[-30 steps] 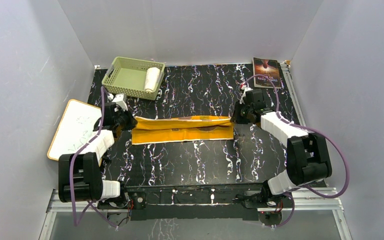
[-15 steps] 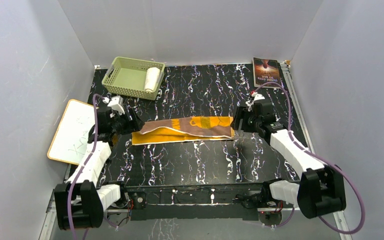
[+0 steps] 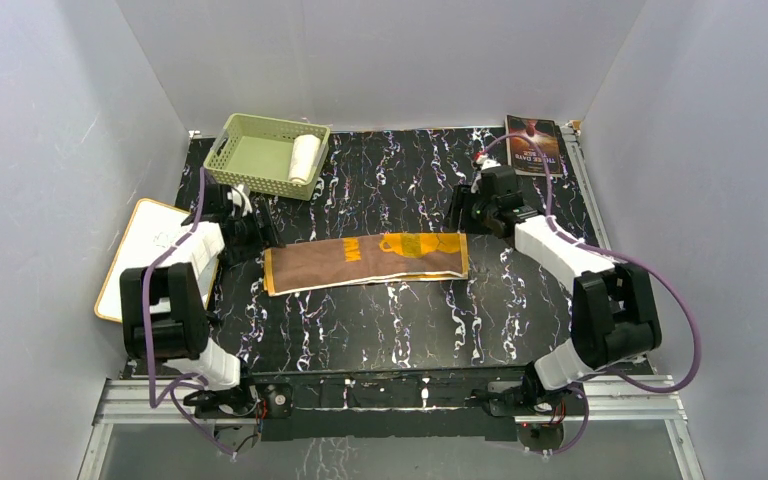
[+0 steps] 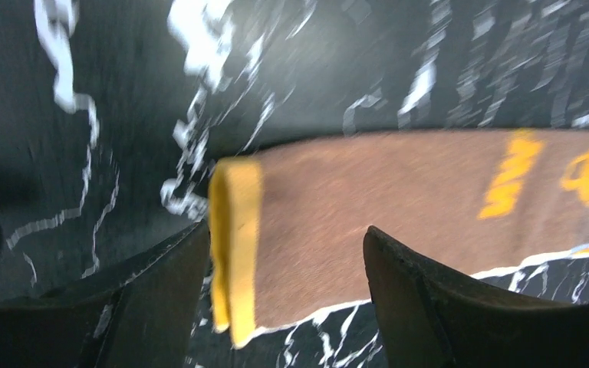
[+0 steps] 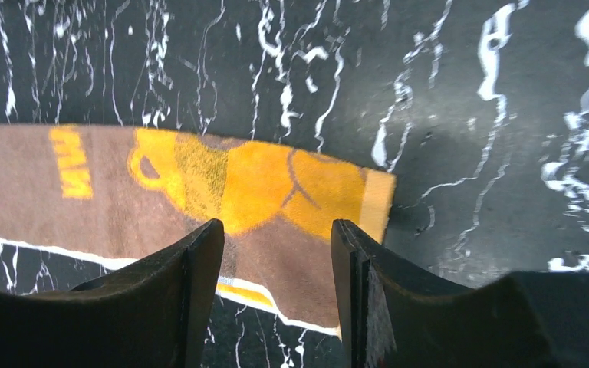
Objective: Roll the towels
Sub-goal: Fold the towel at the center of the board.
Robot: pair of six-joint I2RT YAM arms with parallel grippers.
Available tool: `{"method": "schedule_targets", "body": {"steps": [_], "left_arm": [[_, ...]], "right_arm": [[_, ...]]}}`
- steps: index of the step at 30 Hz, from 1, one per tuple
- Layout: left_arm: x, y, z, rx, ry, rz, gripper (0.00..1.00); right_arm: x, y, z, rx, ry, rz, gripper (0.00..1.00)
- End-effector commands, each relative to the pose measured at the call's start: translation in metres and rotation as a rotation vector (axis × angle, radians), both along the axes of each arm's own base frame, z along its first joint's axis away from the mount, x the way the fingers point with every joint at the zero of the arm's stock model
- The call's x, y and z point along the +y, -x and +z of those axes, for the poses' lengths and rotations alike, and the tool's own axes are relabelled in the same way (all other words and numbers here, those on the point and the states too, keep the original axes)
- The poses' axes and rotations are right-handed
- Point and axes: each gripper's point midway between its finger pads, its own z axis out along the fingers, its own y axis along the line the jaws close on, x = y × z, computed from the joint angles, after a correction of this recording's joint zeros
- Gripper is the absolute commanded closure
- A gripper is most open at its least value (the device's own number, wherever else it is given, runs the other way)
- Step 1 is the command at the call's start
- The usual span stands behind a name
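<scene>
The towels are well apart: the brown towel [image 3: 365, 262] lies flat as a long strip across the middle of the black, white-veined table [image 3: 400, 320], its yellow-edged end to the left and its orange-yellow cup print toward the right end. The two arms reach in from the near edge, one to each end of the strip. The left gripper [image 3: 250, 234] hangs just off the towel's left end; in the left wrist view its fingers [image 4: 153, 299] stand wide apart with nothing between them, the yellow-edged end lying on the table below. The right gripper [image 3: 463, 213] sits just beyond the far right corner; in the right wrist view its fingers [image 5: 192, 291] are likewise spread and hold nothing, the cup print showing under the gap. A white board [image 3: 150, 258] lies at the table's left edge, beside the left arm. A pale green basket [image 3: 228, 140] stands at the far left corner, and a dark-covered book [image 3: 533, 145] lies at the far right corner. The white towel [image 3: 305, 157], rolled into a short cylinder, rests inside the basket against its right wall.
</scene>
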Motion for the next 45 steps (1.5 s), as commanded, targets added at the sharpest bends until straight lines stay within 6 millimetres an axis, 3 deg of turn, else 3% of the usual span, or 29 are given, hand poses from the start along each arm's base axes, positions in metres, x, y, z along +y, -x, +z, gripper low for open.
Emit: {"method": "schedule_targets", "body": {"steps": [1, 5, 8, 15, 18, 21, 22, 24, 28, 33, 35, 38, 40, 45], "left_arm": [[0.004, 0.057, -0.028, 0.261, 0.067, 0.045, 0.28], [0.003, 0.065, -0.026, 0.262, 0.100, 0.030, 0.27], [-0.002, 0.072, -0.036, 0.302, 0.125, 0.016, 0.28], [-0.001, 0.085, -0.071, 0.370, 0.119, 0.018, 0.43], [0.001, 0.081, -0.077, 0.363, 0.108, 0.017, 0.49], [0.002, 0.080, -0.083, 0.386, 0.106, 0.007, 0.75], [0.002, 0.080, -0.085, 0.393, 0.108, 0.004, 0.97], [0.000, 0.077, -0.085, 0.391, 0.115, -0.006, 1.00], [0.011, 0.064, -0.074, 0.354, 0.072, 0.022, 1.00], [0.033, 0.049, -0.039, 0.276, 0.009, 0.136, 1.00], [0.051, 0.053, -0.028, 0.281, -0.078, 0.207, 1.00], [0.094, 0.065, -0.016, 0.336, -0.283, 0.335, 1.00], [0.108, 0.070, -0.010, 0.362, -0.354, 0.371, 1.00], [0.097, 0.051, 0.016, 0.302, -0.284, 0.354, 1.00]], "right_arm": [[0.020, 0.000, 0.003, 0.010, -0.009, 0.092, 0.48], [0.023, 0.007, -0.010, 0.045, -0.016, 0.119, 0.48], [0.026, 0.010, -0.017, 0.067, -0.015, 0.139, 0.48], [0.026, 0.012, -0.021, 0.078, -0.010, 0.153, 0.47], [0.024, 0.012, -0.023, 0.078, -0.002, 0.146, 0.46], [0.024, 0.013, -0.032, 0.099, 0.003, 0.142, 0.46], [0.024, 0.014, -0.035, 0.105, 0.002, 0.143, 0.46], [0.024, 0.014, -0.040, 0.115, 0.003, 0.145, 0.45], [0.021, 0.015, -0.042, 0.123, 0.018, 0.139, 0.44], [0.019, 0.013, -0.038, 0.113, 0.023, 0.119, 0.44], [0.018, 0.011, -0.039, 0.117, 0.024, 0.113, 0.44], [0.018, 0.008, -0.040, 0.127, 0.032, 0.107, 0.44], [0.016, 0.007, -0.039, 0.127, 0.041, 0.095, 0.44], [0.005, 0.006, -0.037, 0.132, 0.094, 0.054, 0.44]]}}
